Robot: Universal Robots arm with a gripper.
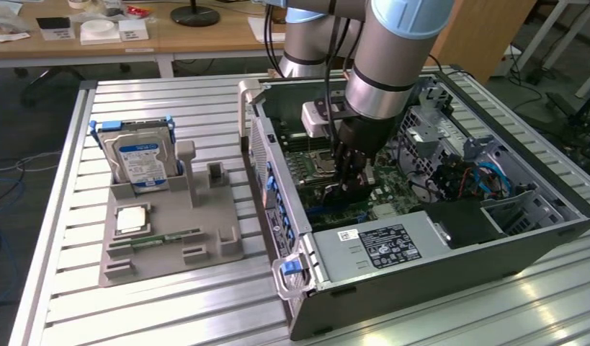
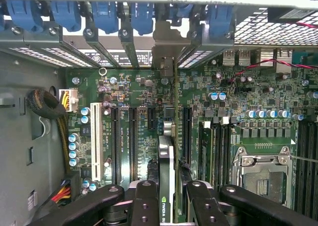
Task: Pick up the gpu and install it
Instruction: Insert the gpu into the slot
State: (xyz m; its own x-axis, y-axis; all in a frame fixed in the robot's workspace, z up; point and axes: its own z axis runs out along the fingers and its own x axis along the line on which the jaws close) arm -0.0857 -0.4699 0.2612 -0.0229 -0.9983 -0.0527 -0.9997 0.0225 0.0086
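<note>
The gpu (image 2: 166, 161), a thin black card seen edge-on with a green logo on its edge, stands upright over the green motherboard (image 2: 248, 112) among the long black expansion slots. Its silvery bracket (image 2: 166, 52) reaches the case's rear slot openings. My gripper (image 2: 169, 198) is shut on the card, one black finger (image 2: 145, 198) on each side. In the exterior view the gripper (image 1: 355, 184) reaches down inside the open computer case (image 1: 420, 267), above the motherboard. Whether the card sits fully in a slot I cannot tell.
Blue slot clips (image 2: 104, 15) line the case's rear wall. The empty CPU socket (image 2: 261, 171) and a cable bundle (image 2: 59, 116) flank the slots. On the exterior view's left, a grey fixture (image 1: 170, 245) holds a hard drive (image 1: 141, 162) and a memory stick (image 1: 165, 238).
</note>
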